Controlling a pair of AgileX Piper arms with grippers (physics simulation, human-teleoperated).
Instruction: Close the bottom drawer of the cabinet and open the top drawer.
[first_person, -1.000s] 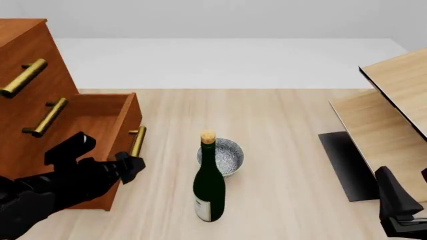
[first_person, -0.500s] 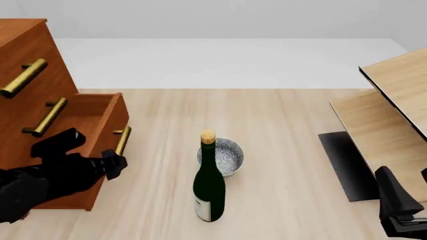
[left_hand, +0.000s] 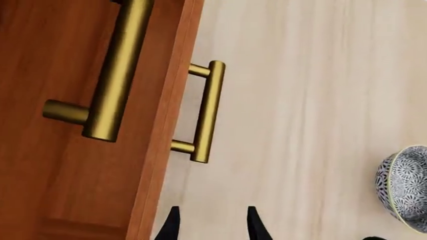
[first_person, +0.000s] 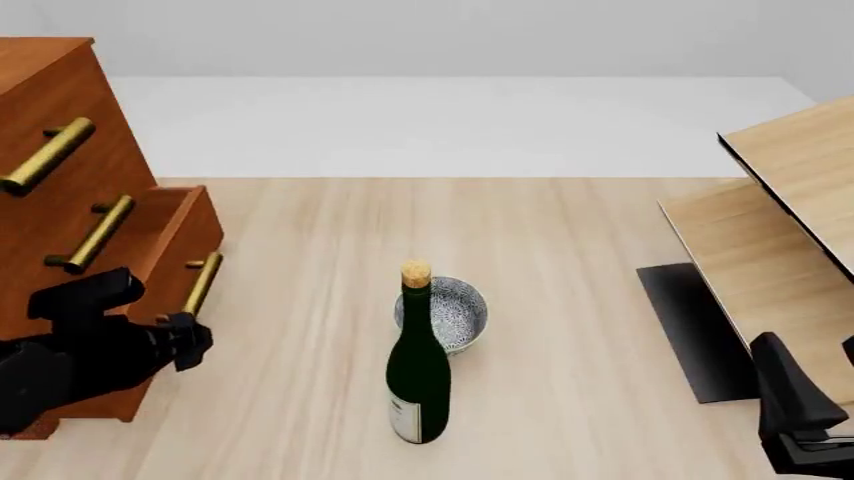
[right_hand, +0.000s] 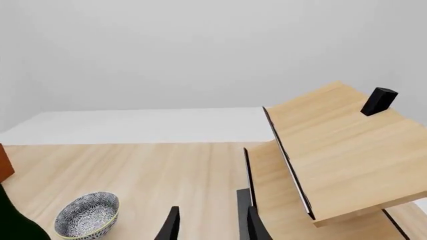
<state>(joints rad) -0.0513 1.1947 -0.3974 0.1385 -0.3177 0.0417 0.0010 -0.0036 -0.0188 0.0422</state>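
Your left gripper (left_hand: 210, 225), fingers narrowly apart and empty, sits at three o'clock of the part-open bottom drawer (first_person: 180, 250); bowl (first_person: 442, 312) empty.

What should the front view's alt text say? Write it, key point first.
The left end effector is at the bottom drawer of a reddish-brown cabinet, which stands slightly open. A corked dark wine bottle stands mid-table before a patterned bowl; pale plywood furniture sits right.

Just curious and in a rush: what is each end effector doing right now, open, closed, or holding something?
Left end effector: open, holding nothing.
Right end effector: open, holding nothing.
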